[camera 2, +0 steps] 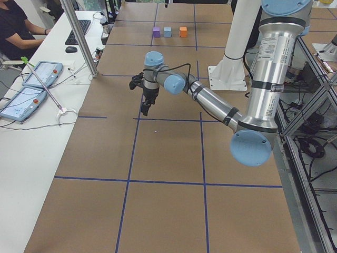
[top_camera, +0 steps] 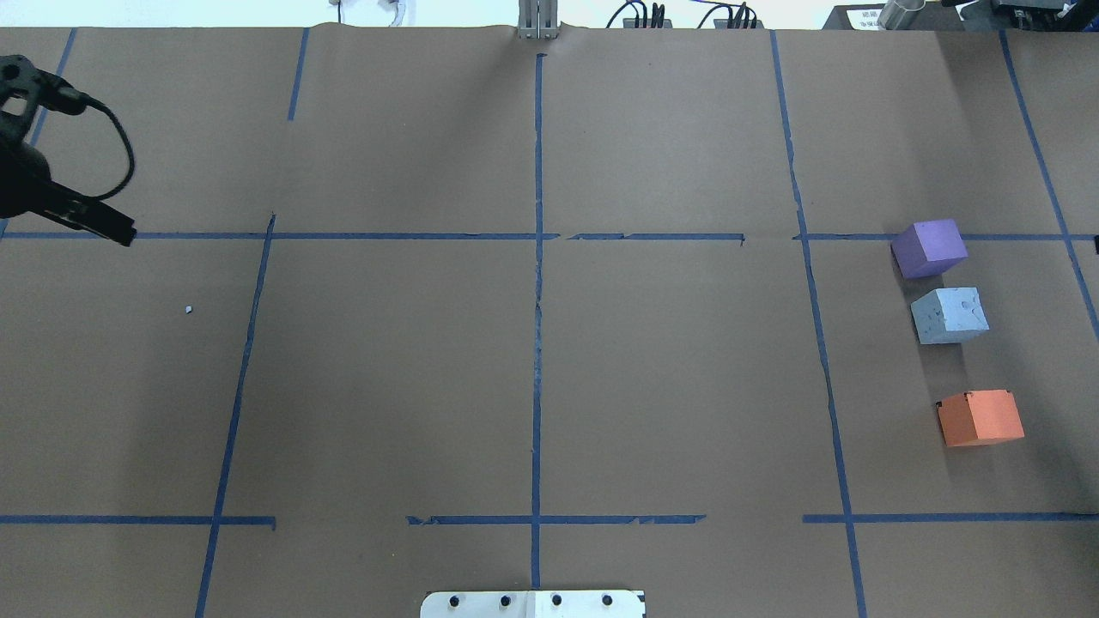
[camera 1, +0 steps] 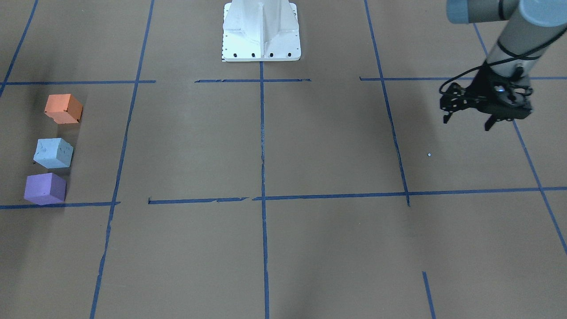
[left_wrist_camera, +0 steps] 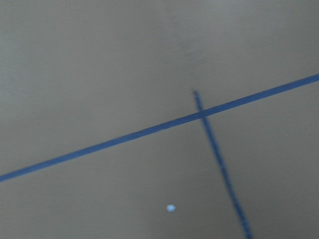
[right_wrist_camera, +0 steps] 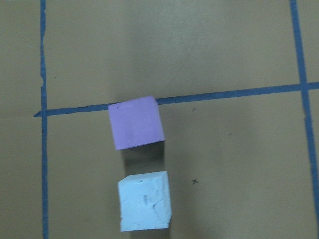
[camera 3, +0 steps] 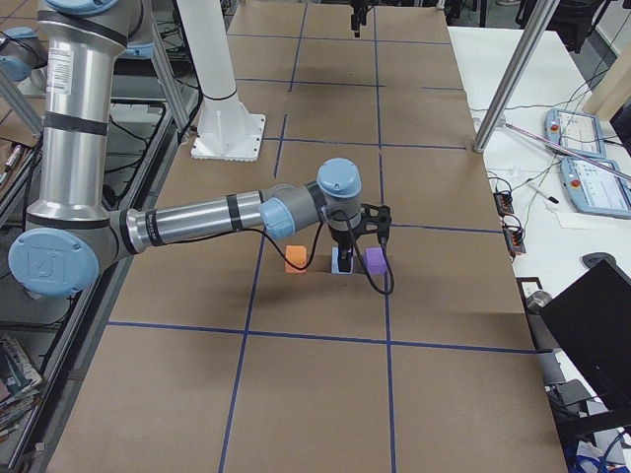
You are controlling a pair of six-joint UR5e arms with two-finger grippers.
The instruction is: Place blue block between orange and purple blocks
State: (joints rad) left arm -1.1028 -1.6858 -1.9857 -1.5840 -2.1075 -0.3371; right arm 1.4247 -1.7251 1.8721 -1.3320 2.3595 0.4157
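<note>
The light blue block (camera 1: pixel 53 153) rests on the brown paper in a row between the orange block (camera 1: pixel 63 108) and the purple block (camera 1: pixel 45 188), closer to the purple one and touching neither. All three also show in the overhead view: blue (top_camera: pixel 949 315), orange (top_camera: pixel 980 417), purple (top_camera: pixel 929 247). The right wrist view looks down on the purple block (right_wrist_camera: pixel 136 122) and blue block (right_wrist_camera: pixel 145 200) and shows no fingers. My right gripper (camera 3: pixel 340 254) hangs above the row; its jaws are open. My left gripper (camera 1: pixel 487 126) hovers empty far across the table, jaws open.
Blue tape lines grid the table. The white robot base (camera 1: pixel 261 35) stands at the middle of the robot's side. A small white speck (camera 1: pixel 429 154) lies near the left gripper. A side desk with tablets (camera 2: pixel 37 79) and a metal pole (camera 2: pixel 81 39) border the operators' side.
</note>
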